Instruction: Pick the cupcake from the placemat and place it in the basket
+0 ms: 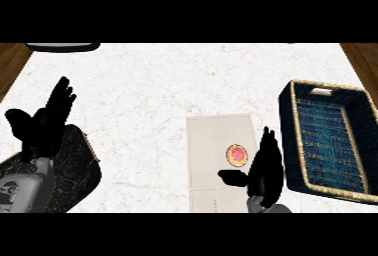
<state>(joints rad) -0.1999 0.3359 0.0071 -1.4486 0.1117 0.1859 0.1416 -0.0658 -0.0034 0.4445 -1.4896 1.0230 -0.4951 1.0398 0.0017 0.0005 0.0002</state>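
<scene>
A small cupcake (238, 155) with pink frosting and an orange rim sits on a pale beige placemat (212, 145) near the counter's front middle. My right hand (264, 170) stands just right of the cupcake, fingers straight and pointing away, thumb sticking out to the left below the cupcake; it is open and holds nothing. To the right lies a dark blue woven basket (292, 150) with a tan rim, nothing inside. My left hand (44, 125) shows at the left, open with fingers up, resting.
A black marbled object (74, 175) lies under my left forearm at the lower left. A dark rounded item (63, 47) peeks in at the counter's far left edge. Wooden floor shows past the white marble counter (184, 80) at both top corners.
</scene>
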